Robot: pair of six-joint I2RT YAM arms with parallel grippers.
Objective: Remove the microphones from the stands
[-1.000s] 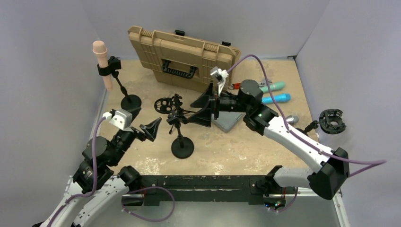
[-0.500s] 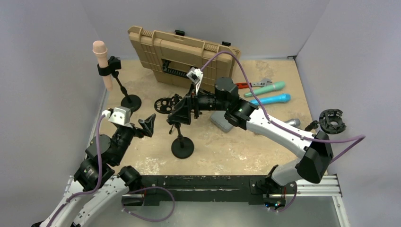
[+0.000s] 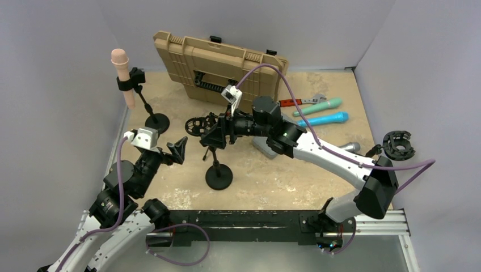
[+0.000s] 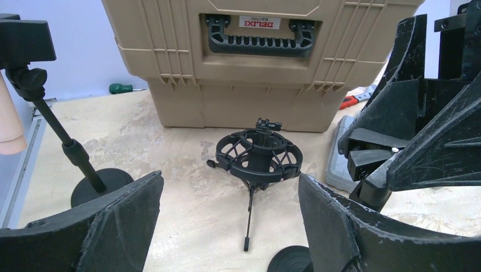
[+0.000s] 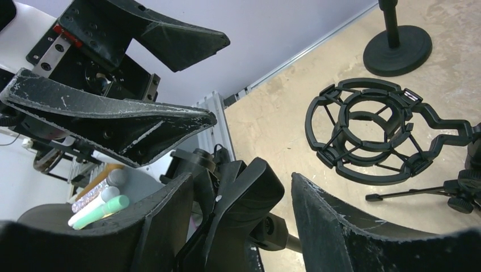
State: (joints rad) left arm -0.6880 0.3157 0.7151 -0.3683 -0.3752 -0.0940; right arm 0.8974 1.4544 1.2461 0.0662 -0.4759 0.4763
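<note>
Over the last second the right tool has been swung leftward to the central stand. Its jaws have been narrowed but are still parted around the stand's joint. The left tool is kept released, nothing between its jaws. The microphone remains clipped in the far-left stand.

Evenly lit from above, diffuse; short soft shadows cast on table. No glare noted. Slight softness seen on left gripper at frame bottom.
</note>
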